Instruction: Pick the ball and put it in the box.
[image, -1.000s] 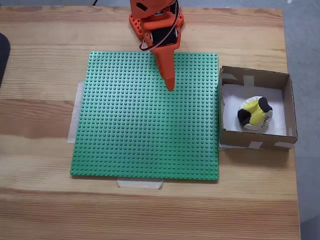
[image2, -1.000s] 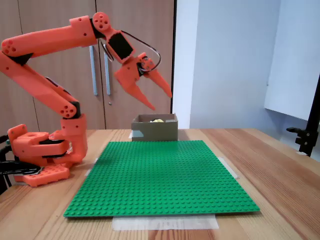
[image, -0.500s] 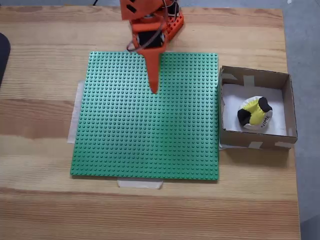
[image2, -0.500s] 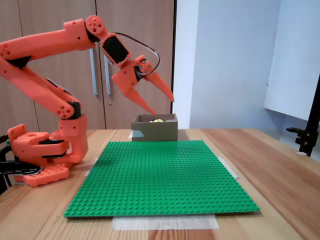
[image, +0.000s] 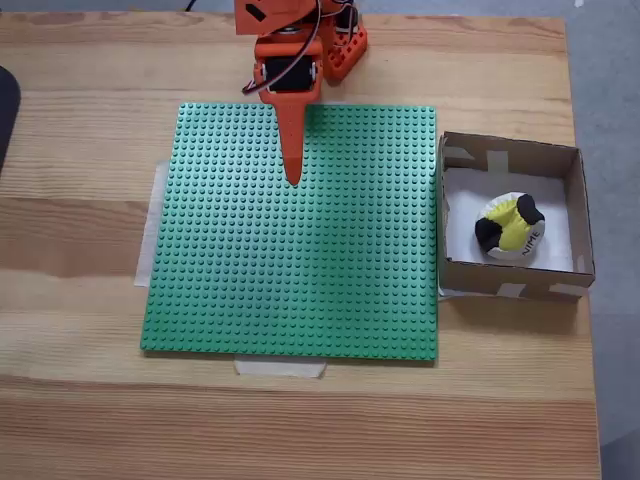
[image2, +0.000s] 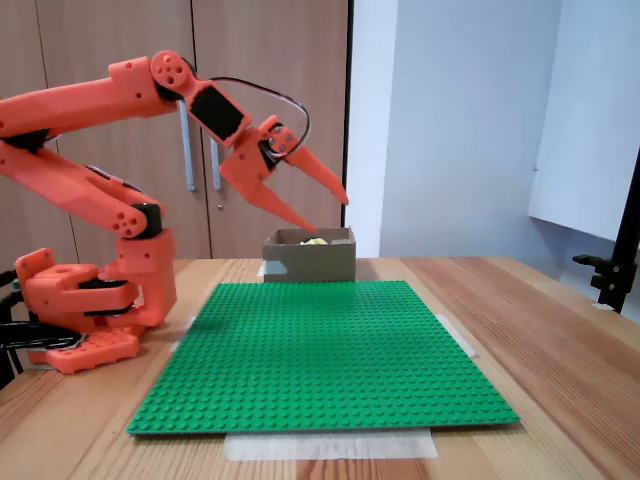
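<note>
1. Well, the ball (image: 511, 226) lies inside the box (image: 573, 205), right of the green mat (image: 290, 260).
2. The gripper (image2: 328, 212) hangs above the mat, fingers spread, holding nothing.

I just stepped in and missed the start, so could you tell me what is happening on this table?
An orange robot arm is working over a green studded baseplate on a wooden table. The ball already lies inside the cardboard box beside the baseplate. The gripper is open and empty, held in the air above the baseplate and apart from the box. By the look of it, the placing is done and nothing is being handled right now.
</note>
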